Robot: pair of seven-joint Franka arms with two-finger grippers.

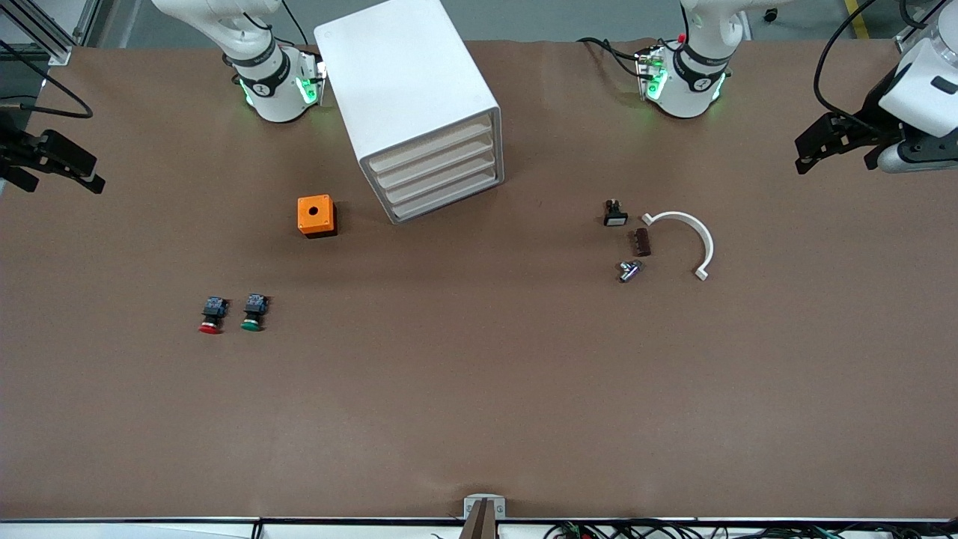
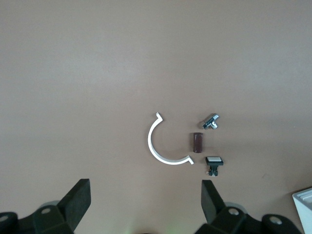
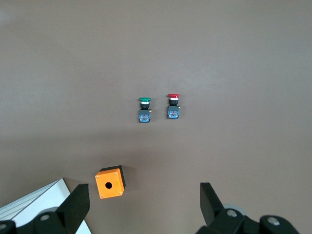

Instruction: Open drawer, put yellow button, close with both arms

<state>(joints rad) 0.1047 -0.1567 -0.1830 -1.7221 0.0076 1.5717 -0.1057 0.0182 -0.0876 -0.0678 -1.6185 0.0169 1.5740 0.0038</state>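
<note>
The two arm bases stand at the 12 o'clock edge of the table, both with green lights on. The right arm (image 1: 258, 71) comes from the base at about 11 o'clock and the left arm (image 1: 692, 75) from the base at about 1 o'clock.

The left end effector (image 1: 834, 146) hangs in the air at about 2 o'clock, near the left arm's end of the table. Its white wrist points straight down and its black fingers (image 2: 75, 200) stand wide apart, holding nothing.

The right end effector (image 1: 56, 161) hangs in the air at about 10 o'clock, over the right arm's end of the table. Its fingers (image 3: 78, 204) are also spread wide and hold nothing.
</note>
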